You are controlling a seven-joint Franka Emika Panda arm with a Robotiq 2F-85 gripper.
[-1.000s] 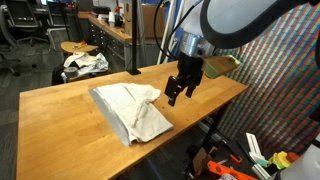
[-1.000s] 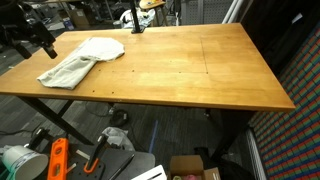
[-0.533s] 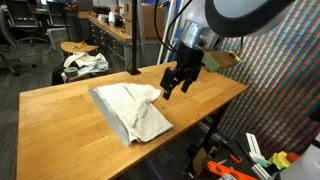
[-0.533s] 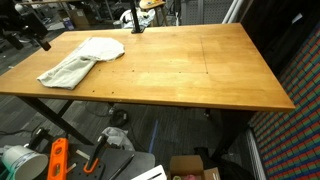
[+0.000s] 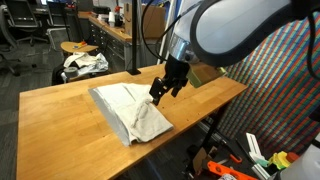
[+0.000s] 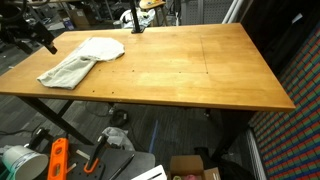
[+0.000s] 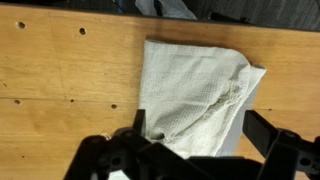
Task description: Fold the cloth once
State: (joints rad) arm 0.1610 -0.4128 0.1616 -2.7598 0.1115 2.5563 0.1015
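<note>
The cloth (image 5: 130, 110) lies rumpled near the middle of the table (image 5: 55, 120) in an exterior view, with a grey edge showing along its near left side. The gripper (image 5: 157, 95) hangs well above its far right corner with its jaws apart, probably so it can pinch that corner and carry it across.

In an exterior view the cloth (image 6: 80, 62) sits toward the table's far left corner, with the gripper (image 6: 47, 45) near its left end.

The wrist view looks straight down. The cloth (image 7: 190, 90) lies between the spread fingers (image 7: 130, 150), with a raised crease on its right side. Nothing is held, and the fold looks not yet begun.
</note>
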